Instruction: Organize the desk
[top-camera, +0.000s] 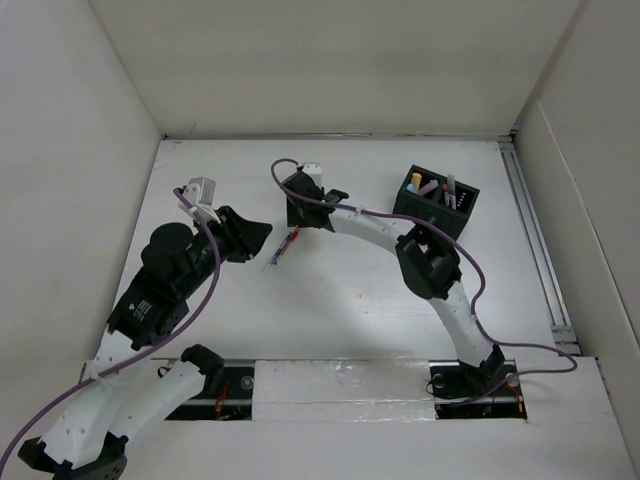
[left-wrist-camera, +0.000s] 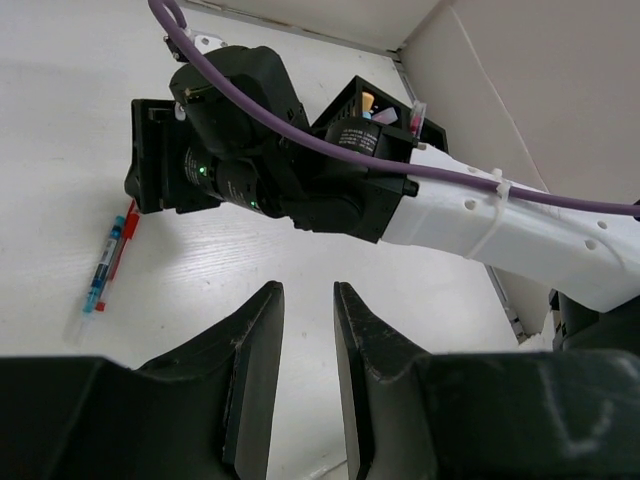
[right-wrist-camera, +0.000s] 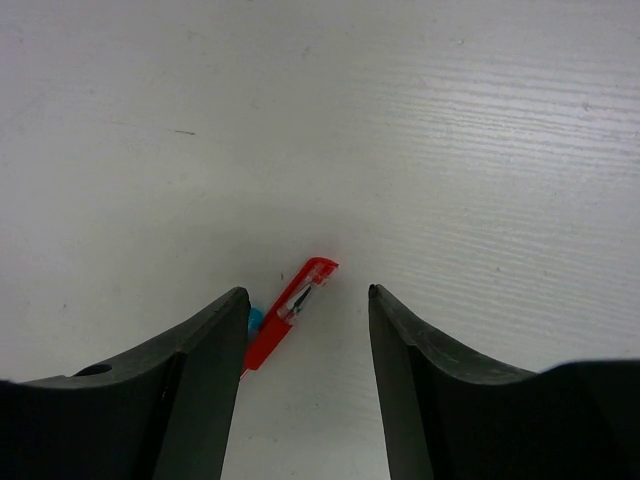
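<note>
Midway across the desk (top-camera: 350, 300), right gripper (right-wrist-camera: 306, 292) jaws gape empty astride red pen (right-wrist-camera: 287, 313), likely pick-up, needing descent and closure; left gripper (left-wrist-camera: 308, 290) narrowly parted, empty.

Robot lab cell — white panel walls (top-camera: 80, 150), bolted arms

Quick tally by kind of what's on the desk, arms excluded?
Loose pens on the desk: 2 (red pen, blue pen)
Boxes: 1 (black compartmented box)
Pens standing in the box: several, too small to count
Total: 3 countable items
</note>
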